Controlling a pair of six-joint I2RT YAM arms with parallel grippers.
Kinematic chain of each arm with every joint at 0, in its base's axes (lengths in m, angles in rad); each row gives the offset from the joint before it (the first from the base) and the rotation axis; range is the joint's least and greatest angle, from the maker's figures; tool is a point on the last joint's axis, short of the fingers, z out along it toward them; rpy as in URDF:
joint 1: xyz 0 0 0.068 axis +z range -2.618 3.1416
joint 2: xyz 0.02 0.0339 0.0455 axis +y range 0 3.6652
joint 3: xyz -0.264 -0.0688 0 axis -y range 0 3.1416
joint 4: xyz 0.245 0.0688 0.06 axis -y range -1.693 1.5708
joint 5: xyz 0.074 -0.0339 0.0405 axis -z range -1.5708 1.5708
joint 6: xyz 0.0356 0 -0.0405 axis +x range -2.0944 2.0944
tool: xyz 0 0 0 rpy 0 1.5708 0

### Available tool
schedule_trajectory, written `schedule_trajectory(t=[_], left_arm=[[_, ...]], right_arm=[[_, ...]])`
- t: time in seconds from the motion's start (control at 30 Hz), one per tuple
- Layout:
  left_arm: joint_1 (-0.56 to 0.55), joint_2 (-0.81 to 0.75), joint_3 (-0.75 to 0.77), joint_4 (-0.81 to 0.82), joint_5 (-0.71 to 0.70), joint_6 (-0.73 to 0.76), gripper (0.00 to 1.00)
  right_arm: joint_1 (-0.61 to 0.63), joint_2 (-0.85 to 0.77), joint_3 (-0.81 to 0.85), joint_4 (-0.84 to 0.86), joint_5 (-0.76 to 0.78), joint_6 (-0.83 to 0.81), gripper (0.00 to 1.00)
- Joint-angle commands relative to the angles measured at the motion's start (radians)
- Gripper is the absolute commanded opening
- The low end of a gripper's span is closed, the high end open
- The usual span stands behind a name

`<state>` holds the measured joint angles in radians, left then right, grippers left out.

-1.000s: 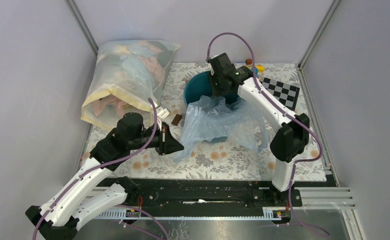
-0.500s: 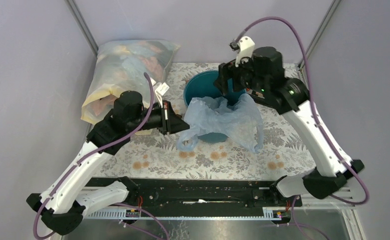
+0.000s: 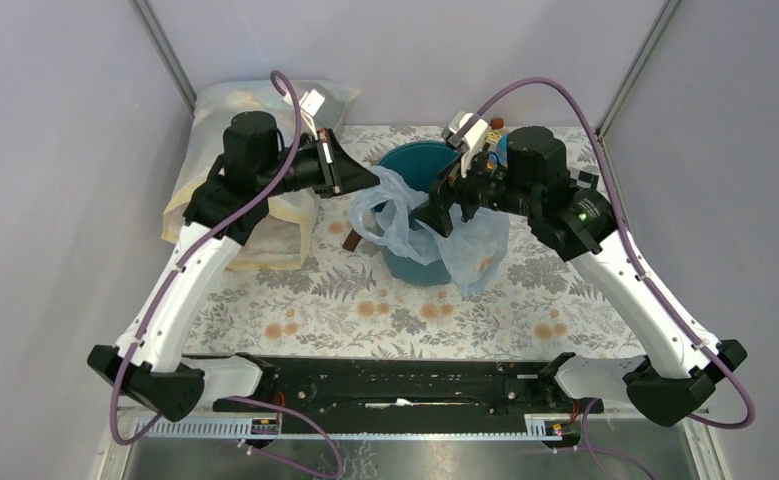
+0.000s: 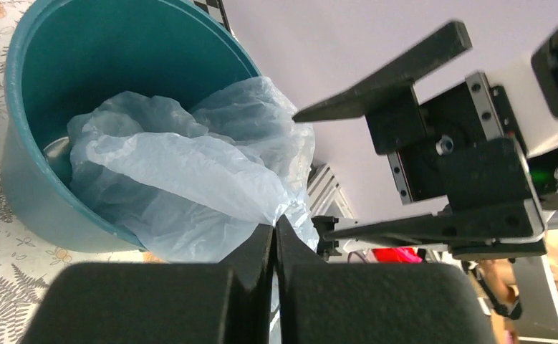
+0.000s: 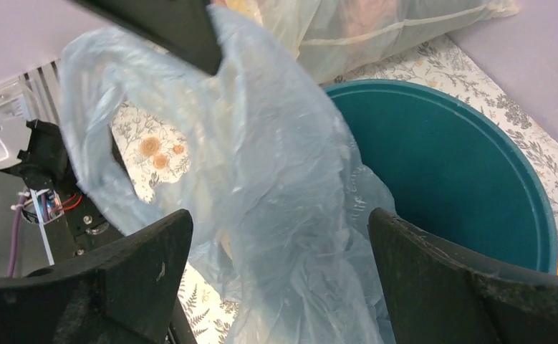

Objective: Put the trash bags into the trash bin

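Note:
The trash bag [image 3: 405, 215], thin, crinkly and pale blue, hangs partly inside the teal trash bin [image 3: 412, 266] and drapes over its front rim. My left gripper [image 3: 369, 184] is shut on the bag's upper edge, holding it up just left of the bin. In the left wrist view the bag [image 4: 190, 172] runs from the pinched jaws [image 4: 273, 228] down into the bin [image 4: 118, 57]. My right gripper [image 3: 443, 206] hovers over the bin, open. Its fingers straddle the bag [image 5: 276, 165] without touching it, and the bin [image 5: 448, 158] lies behind.
A large clear yellowish bag stuffed with cloth [image 3: 287, 228] lies at the back left under my left arm. A small brown object [image 3: 350, 241] sits on the floral mat [image 3: 365, 300] left of the bin. Small coloured items [image 3: 498, 125] stand at the back wall.
My left gripper has carried the bag's edge up and back from the front of the mat to beside the bin. My right gripper has opened wide and risen over the bin.

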<state>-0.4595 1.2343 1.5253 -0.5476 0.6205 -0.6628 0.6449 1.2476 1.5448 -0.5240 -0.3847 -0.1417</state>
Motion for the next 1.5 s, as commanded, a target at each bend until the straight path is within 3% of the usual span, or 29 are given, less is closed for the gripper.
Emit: schedule_trajectory(t=[0.0,0.17,0.37,0.8,1.0,1.13,1.3,1.37,1.47], left_arm=[[0.058,0.031,0.030,0.126,0.141,-0.083,0.00],[0.097,0.046,0.035,0.160,0.172,-0.105,0.00],[0.128,0.047,0.030,0.186,0.211,-0.126,0.00],[0.171,0.035,0.019,0.113,0.202,-0.057,0.00],[0.179,0.032,0.019,0.071,0.180,-0.022,0.00],[0.184,0.026,0.020,0.051,0.161,-0.004,0.00],[0.186,0.017,0.017,0.023,0.145,0.019,0.00],[0.186,0.011,0.012,0.016,0.140,0.024,0.00],[0.186,0.002,-0.002,0.014,0.139,0.029,0.00]], right_arm=[[0.026,-0.044,-0.013,0.067,-0.035,-0.051,1.00],[0.073,-0.032,-0.031,0.056,0.061,-0.068,1.00],[0.145,-0.009,-0.045,0.044,0.347,-0.079,0.99],[0.159,-0.029,-0.054,0.044,0.802,-0.024,0.83],[0.158,-0.067,-0.044,0.028,0.964,0.021,0.88],[0.158,-0.074,-0.011,-0.071,1.086,0.083,0.98],[0.159,-0.090,0.019,-0.210,1.232,0.201,1.00],[0.159,-0.102,0.028,-0.247,1.215,0.234,1.00],[0.159,-0.137,0.031,-0.252,1.024,0.250,1.00]])
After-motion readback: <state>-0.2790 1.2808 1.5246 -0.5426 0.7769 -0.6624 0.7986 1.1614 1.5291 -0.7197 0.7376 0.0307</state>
